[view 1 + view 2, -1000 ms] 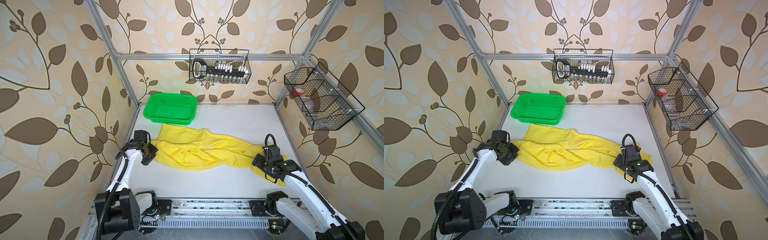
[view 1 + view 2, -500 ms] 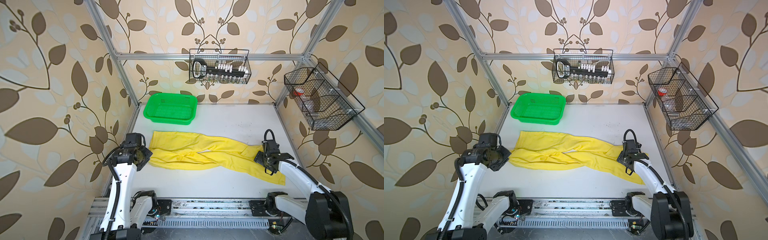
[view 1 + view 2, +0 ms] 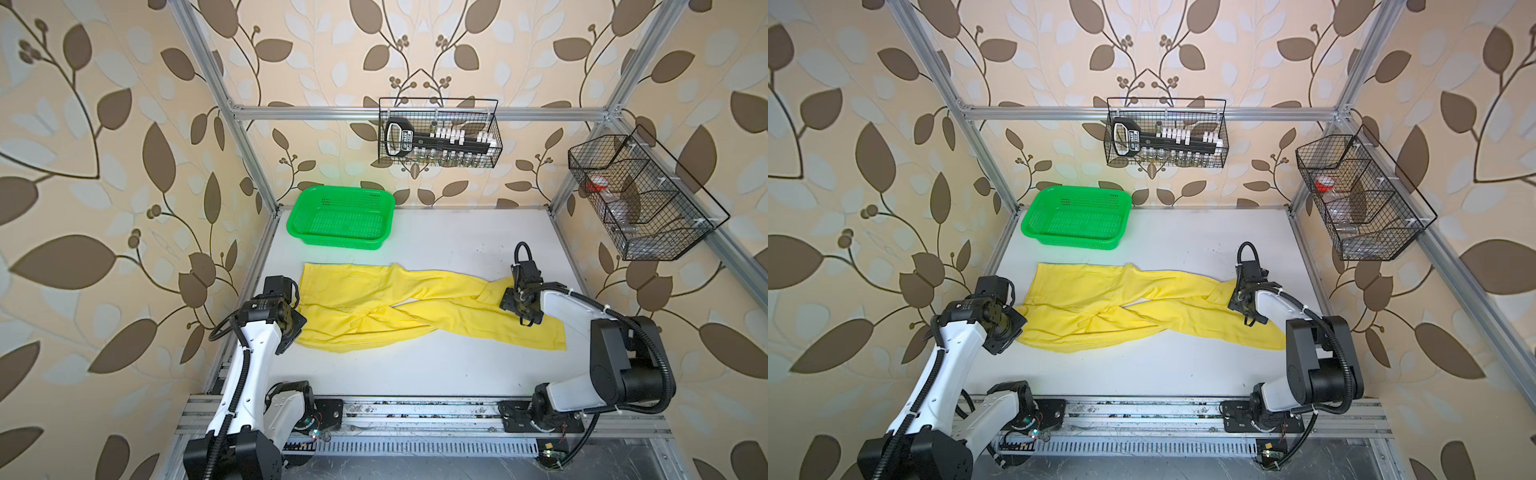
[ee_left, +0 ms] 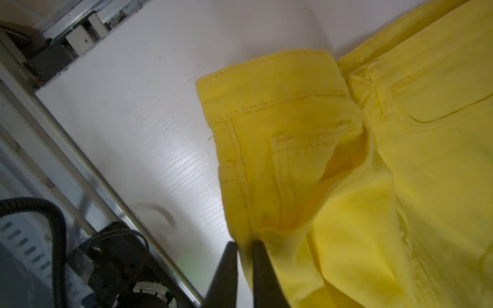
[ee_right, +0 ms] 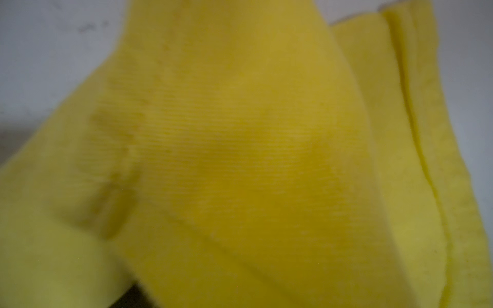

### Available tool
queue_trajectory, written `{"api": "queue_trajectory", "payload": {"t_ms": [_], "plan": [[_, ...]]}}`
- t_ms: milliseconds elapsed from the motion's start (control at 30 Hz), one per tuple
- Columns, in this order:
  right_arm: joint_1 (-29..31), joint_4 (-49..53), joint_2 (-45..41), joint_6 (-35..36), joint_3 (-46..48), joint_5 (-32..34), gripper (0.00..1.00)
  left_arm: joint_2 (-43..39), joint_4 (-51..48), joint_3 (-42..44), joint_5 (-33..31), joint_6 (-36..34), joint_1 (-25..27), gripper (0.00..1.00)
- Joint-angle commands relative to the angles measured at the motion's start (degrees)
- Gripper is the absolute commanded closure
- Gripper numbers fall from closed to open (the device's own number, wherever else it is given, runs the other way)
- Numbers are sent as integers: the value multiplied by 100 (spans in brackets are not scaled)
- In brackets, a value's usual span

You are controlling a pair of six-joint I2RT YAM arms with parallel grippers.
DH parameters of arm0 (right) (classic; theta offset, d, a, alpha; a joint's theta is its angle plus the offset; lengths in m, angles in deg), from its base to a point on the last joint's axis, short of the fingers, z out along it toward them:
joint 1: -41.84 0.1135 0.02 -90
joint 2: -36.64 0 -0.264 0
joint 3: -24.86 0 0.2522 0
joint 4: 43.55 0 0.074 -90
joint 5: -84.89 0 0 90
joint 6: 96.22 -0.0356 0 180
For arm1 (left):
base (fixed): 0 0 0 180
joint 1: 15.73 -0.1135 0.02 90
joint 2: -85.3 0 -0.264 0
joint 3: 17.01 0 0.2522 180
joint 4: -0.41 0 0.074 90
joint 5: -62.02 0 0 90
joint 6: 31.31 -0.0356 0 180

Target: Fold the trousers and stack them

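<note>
The yellow trousers (image 3: 395, 307) (image 3: 1100, 307) lie spread across the white table (image 3: 436, 249) in both top views, waist at the left, the two legs crossing and running right. My left gripper (image 3: 298, 321) (image 3: 1017, 324) is at the waist's near corner. In the left wrist view its two dark fingers (image 4: 229, 256) stand a narrow gap apart, with the waist edge (image 4: 266, 160) of the trousers caught between the tips of the gripper (image 4: 245, 244). My right gripper (image 3: 519, 305) (image 3: 1241, 303) points down onto the far leg. Yellow cloth (image 5: 240, 160) fills the right wrist view and hides its fingers.
A green perforated basket (image 3: 332, 243) (image 3: 1071, 243) stands at the back left, just behind the waist. Two black wire baskets hang on the frame, one on the back wall (image 3: 440, 133) and one on the right wall (image 3: 640, 199). The left table edge runs close to the left gripper.
The trousers have gone from a raised, bunched drape to lying flatter and more stretched out. The left gripper has come nearer along the left edge. The right gripper has shifted back onto the far leg.
</note>
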Motion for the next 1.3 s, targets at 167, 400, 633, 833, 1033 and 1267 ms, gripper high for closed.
{"api": "queue_trajectory", "payload": {"t_ms": [167, 400, 633, 833, 1033, 1267], "plan": [[989, 911, -962, 2384, -818, -1054, 19, -583, -443, -128, 420, 169, -52, 42], [2022, 1001, -2245, 4357, -234, -2218, 17, -569, 106, -203, 1285, 972, 1072, 35], [2620, 1778, -2047, 6157, 244, -1642, 21, 479, 1477, -193, 894, 1945, 3637, 35], [2643, 1356, -2026, 6532, 1123, -959, 27, 1695, 2625, -342, 1081, 1834, 4616, 35], [2648, 683, -1878, 6500, 1423, -354, 38, 2663, 3182, -618, 1510, 1217, 4719, 41], [2452, 379, -1555, 6287, 1443, -355, 45, 3556, 3184, -1080, 1785, 489, 5115, 41]]}}
